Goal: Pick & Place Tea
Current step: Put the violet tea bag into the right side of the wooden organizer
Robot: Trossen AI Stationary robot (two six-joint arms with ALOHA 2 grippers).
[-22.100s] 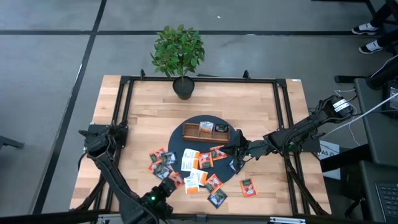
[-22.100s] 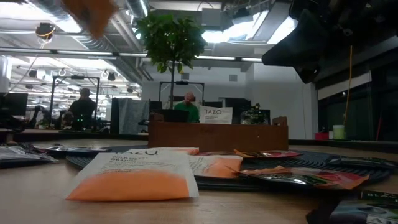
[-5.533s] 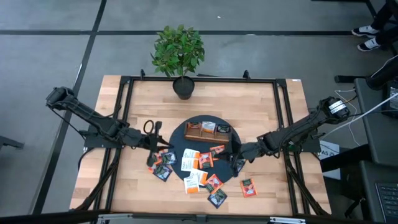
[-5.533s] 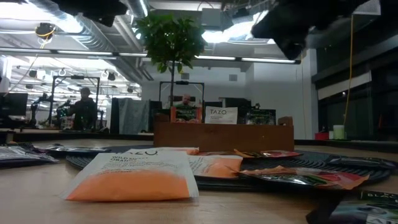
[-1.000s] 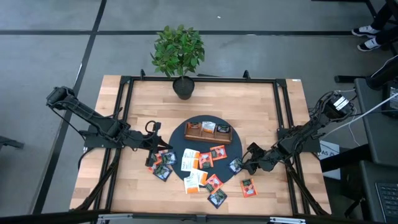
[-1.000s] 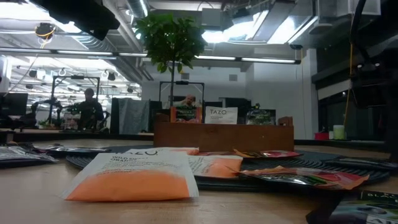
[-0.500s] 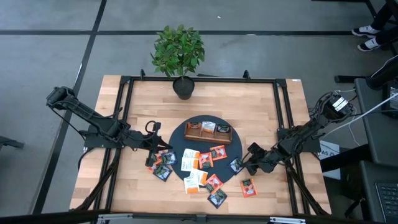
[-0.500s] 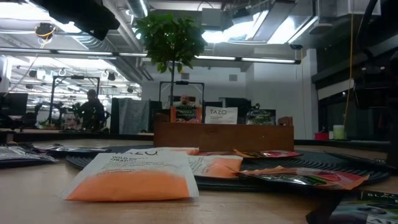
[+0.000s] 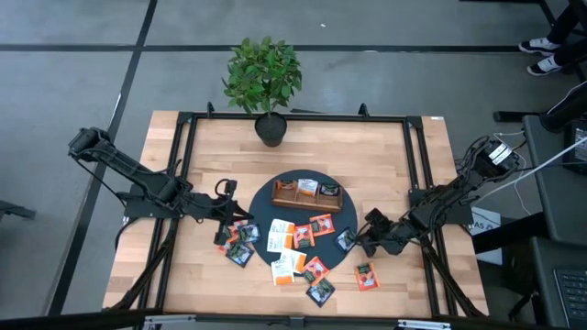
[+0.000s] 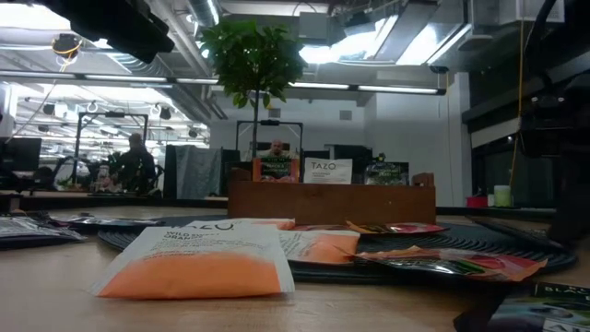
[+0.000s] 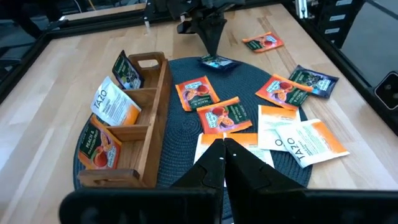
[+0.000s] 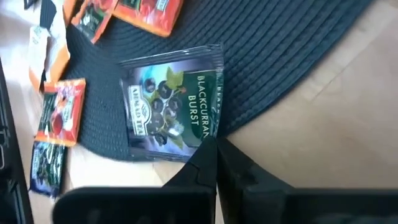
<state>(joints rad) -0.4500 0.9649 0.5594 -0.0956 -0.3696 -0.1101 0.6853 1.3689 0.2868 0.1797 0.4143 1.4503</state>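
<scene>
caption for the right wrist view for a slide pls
Right gripper shut on the edge of a Blackcurrant Burst tea sachet lying at the rim of the dark woven mat.

Tabletop (image 9: pixel 385 156): pale wood, plank grain. Round placemat (image 9: pixel 275 194): dark slate, woven ribbed texture. Wooden tray (image 11: pixel 149 118): mid-brown. Blackcurrant sachet (image 12: pixel 171 102): dark green-black, purple berries, green leaf, white lettering. Sachets on mat: orange with red fruit print (image 11: pixel 198 94); white with orange band and lettering (image 11: pixel 303 140). Orange sachet (image 9: pixel 365 275) lay near tabletop's right front edge. Potted plant (image 9: pixel 264 73): green leaves, black pot. Both arms were black.
</scene>
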